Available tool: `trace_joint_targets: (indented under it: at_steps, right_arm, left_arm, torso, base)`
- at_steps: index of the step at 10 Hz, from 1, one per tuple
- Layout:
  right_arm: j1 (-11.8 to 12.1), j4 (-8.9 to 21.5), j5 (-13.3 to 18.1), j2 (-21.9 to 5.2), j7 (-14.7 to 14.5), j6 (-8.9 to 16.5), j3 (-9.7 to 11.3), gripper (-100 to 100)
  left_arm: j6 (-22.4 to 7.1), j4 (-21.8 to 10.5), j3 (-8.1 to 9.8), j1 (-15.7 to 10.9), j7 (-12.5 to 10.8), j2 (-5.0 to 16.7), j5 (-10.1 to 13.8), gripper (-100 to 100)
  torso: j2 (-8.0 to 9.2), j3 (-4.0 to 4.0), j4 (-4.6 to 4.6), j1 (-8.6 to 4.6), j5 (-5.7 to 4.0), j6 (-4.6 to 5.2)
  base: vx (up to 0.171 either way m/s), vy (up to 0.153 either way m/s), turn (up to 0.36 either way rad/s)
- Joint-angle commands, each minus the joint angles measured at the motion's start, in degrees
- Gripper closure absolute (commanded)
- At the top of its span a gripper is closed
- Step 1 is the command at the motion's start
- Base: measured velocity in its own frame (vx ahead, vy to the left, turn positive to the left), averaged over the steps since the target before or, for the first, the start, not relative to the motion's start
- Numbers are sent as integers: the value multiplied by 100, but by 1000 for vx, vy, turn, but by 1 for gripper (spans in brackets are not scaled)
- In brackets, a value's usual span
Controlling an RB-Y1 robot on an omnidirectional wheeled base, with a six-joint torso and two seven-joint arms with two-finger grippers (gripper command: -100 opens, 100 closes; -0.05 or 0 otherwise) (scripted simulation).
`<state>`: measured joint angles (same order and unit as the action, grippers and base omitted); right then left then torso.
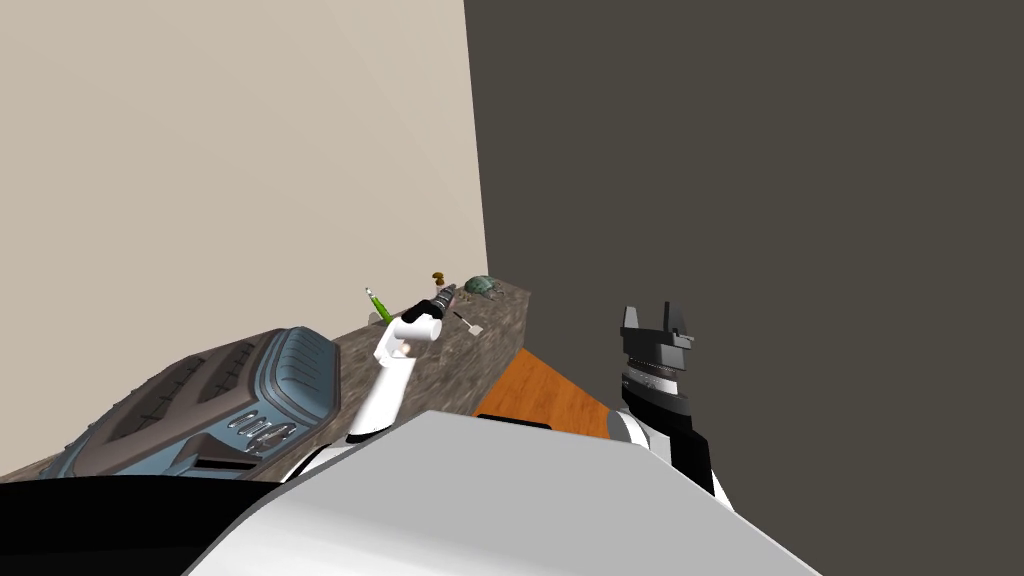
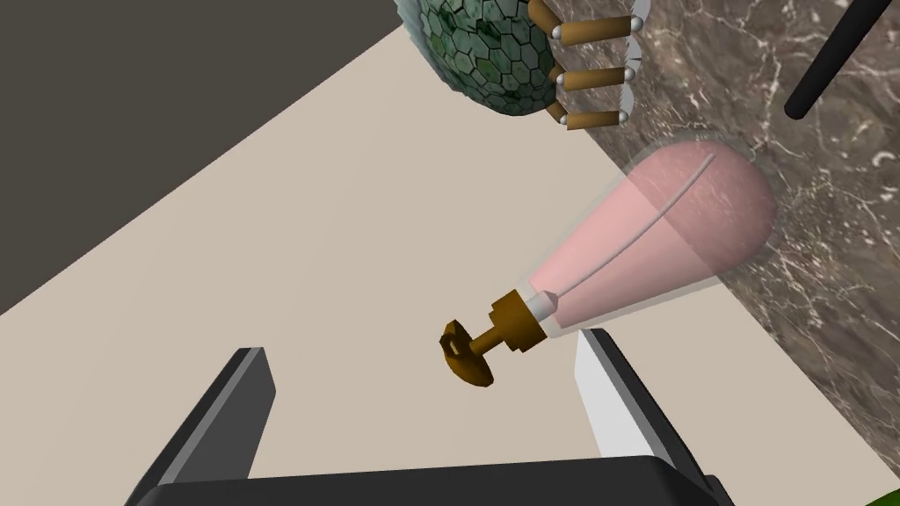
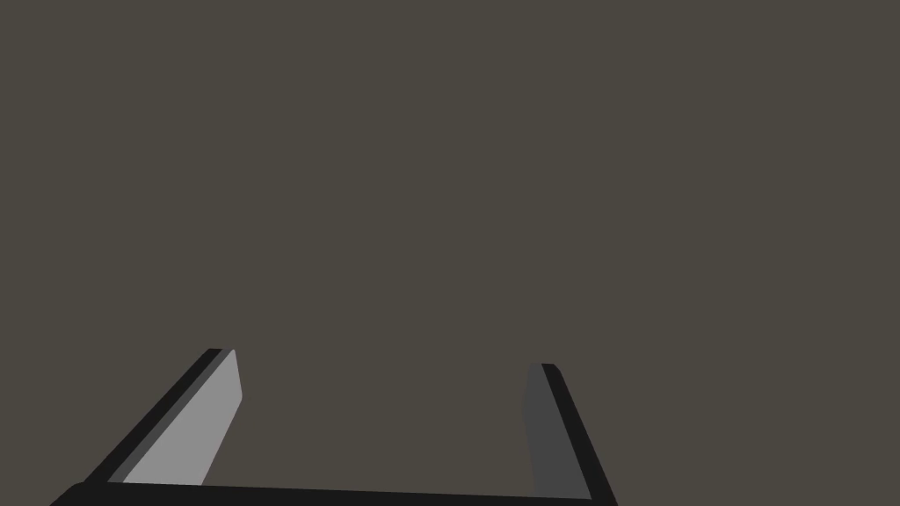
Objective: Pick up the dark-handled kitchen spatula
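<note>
The spatula (image 1: 466,323) lies on the brown marbled counter (image 1: 500,320), a thin dark handle with a small pale blade at its near end. My left gripper (image 1: 447,291) hovers over the counter just beside and beyond it, close to the beige wall. In the left wrist view that gripper (image 2: 420,347) is open with nothing between its fingers, and a black rod (image 2: 826,66), apparently the spatula's handle, crosses the counter off to one side. My right gripper (image 1: 650,312) is raised off the counter's end, facing the dark wall, and stands open (image 3: 382,358).
A pink glass bulb with a brown stopper (image 2: 615,255) lies just ahead of the left fingers. A green scaled object with brown pegs (image 2: 492,53) sits beyond it. A green bottle (image 1: 377,303) stands left of the arm. A blue and brown backpack fills the counter's near part; orange floor (image 1: 545,390) lies alongside.
</note>
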<state>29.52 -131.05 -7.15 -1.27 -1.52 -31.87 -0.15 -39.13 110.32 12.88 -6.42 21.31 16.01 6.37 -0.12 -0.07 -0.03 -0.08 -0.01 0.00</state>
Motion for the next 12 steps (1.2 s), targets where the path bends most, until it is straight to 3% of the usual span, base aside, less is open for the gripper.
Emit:
trace_joint_targets:
  at_steps: [1, 5, 6, 8, 9, 11, 12]
  right_arm:
    - [0, 0, 0, 0, 0, 0, 0, 0]
    - [0, 0, 0, 0, 0, 0, 0, 0]
    - [0, 0, 0, 0, 0, 0, 0, 0]
    - [0, 0, 0, 0, 0, 0, 0, 0]
    - [0, 0, 0, 0, 0, 0, 0, 0]
    - [0, 0, 0, 0, 0, 0, 0, 0]
    - [0, 0, 0, 0, 0, 0, 0, 0]
  left_arm:
    - [-286, -72, 14, -64, 71, 37, 27, -100]
    - [-865, -211, 30, -155, 198, 103, 75, -100]
    - [-1068, -348, 42, -233, 322, 172, 120, -100]
    - [-1316, -348, 42, -233, 322, 172, 120, -100]
    - [-1510, -481, 48, -300, 444, 243, 163, -100]
    - [-1760, -481, 48, -300, 444, 243, 163, -100]
    - [-1953, -610, 51, -355, 562, 315, 204, -100]
  torso:
    - [0, 0, 0, 0, 0, 0]
    - [-1, -1, -1, 0, 0, 0]
    - [3, 1, 0, 1, 0, 0]
    - [-3, -2, -1, -4, -1, 1]
    - [2, 0, 0, 1, 0, 0]
    - [-5, -4, -2, 0, 0, 0]
    - [1, 0, 0, 3, 0, 0]
  base:
    - [33, -23, 11]
    - [24, -17, 3]
    - [37, -29, -1]
    - [29, -22, 2]
    - [43, -25, -6]
    - [34, -14, 0]
    - [39, -22, -11]
